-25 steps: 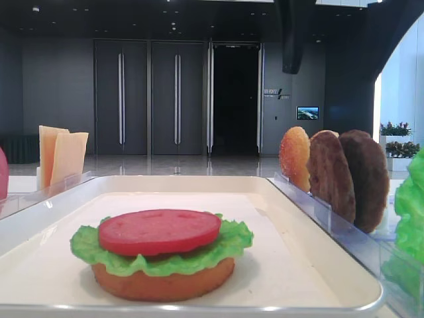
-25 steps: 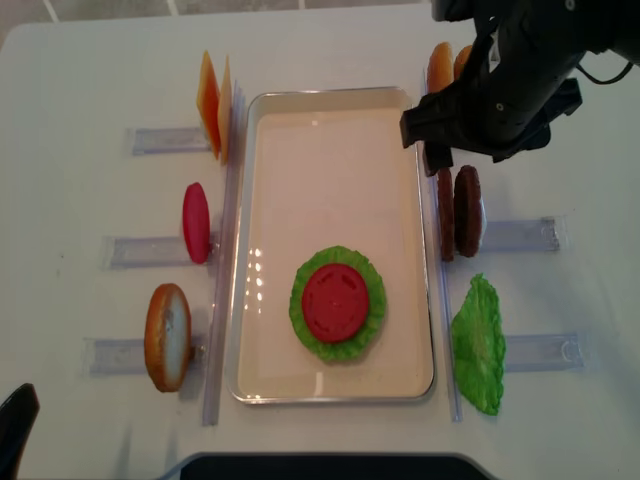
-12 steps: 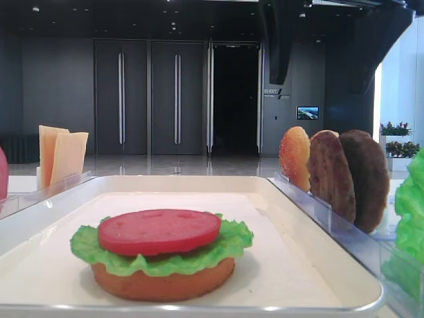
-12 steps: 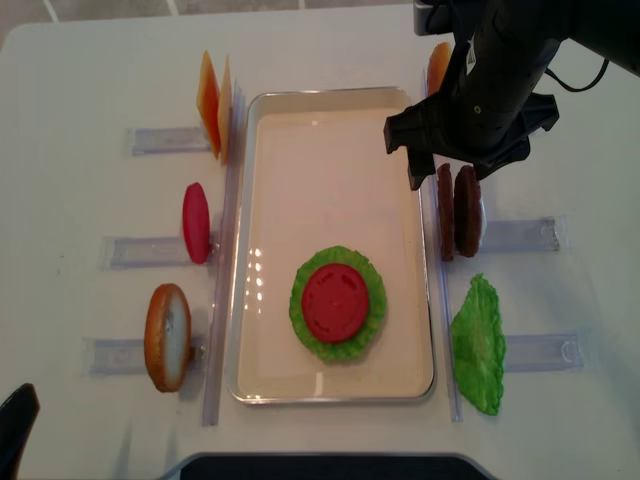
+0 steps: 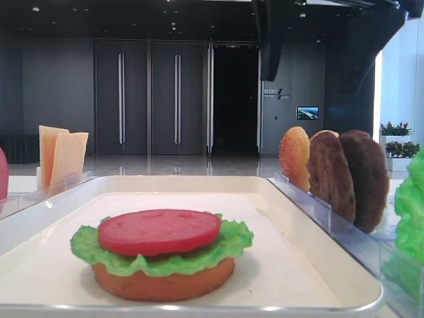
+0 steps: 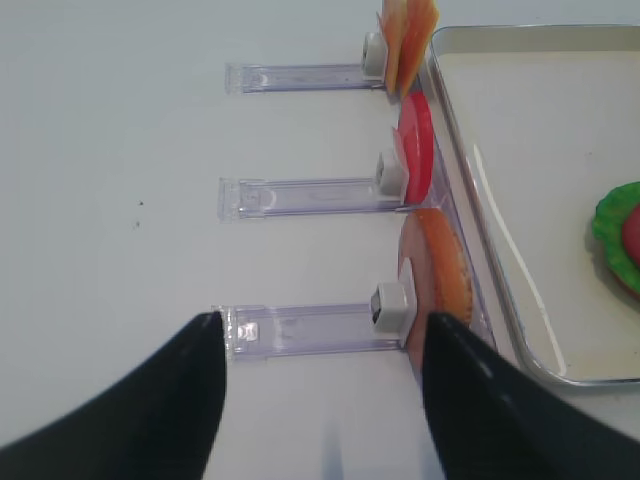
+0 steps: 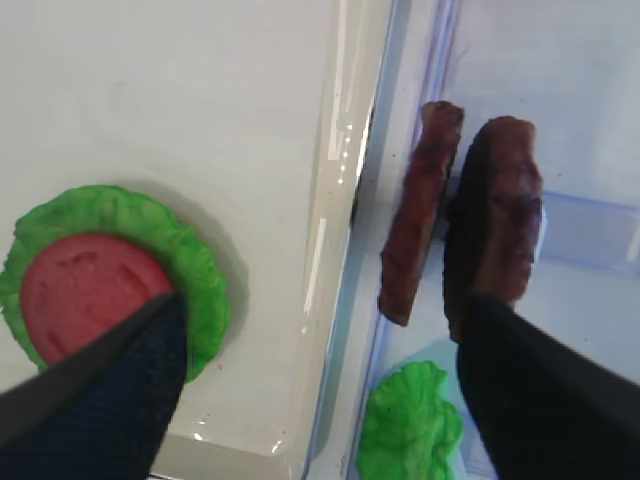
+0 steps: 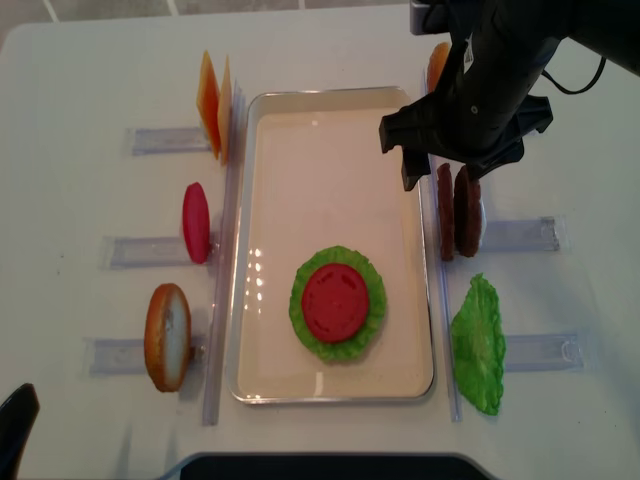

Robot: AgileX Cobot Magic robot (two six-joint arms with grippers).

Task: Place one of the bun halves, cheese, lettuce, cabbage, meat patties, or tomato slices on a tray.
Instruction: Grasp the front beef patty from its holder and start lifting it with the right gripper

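Note:
The off-white tray [image 8: 335, 93] holds a stack of bun, lettuce [image 8: 371, 318] and tomato slice [image 8: 336, 303]. Two meat patties stand on edge in a rack right of the tray, the reddish-brown one [image 7: 420, 210] nearer the rim and the darker one [image 7: 497, 220] outside it. My right gripper [image 8: 440, 172] hangs open above them and the tray's right rim, holding nothing; in the wrist view my right gripper's right finger overlaps the darker patty. My left gripper [image 6: 320, 400] is open and empty over the table, beside a standing bun half [image 6: 440, 280].
Left of the tray, clear racks hold cheese [image 8: 215, 105], a tomato slice [image 8: 196, 222] and a bun half [image 8: 167, 336]. On the right stand another bun half [image 8: 437, 65] and a lettuce leaf [image 8: 478, 345]. The right arm [image 5: 268, 40] looms above the far end of the tray.
The right arm has moved left and nearer the patties, and its gripper has stayed open. The food and the left gripper have not moved.

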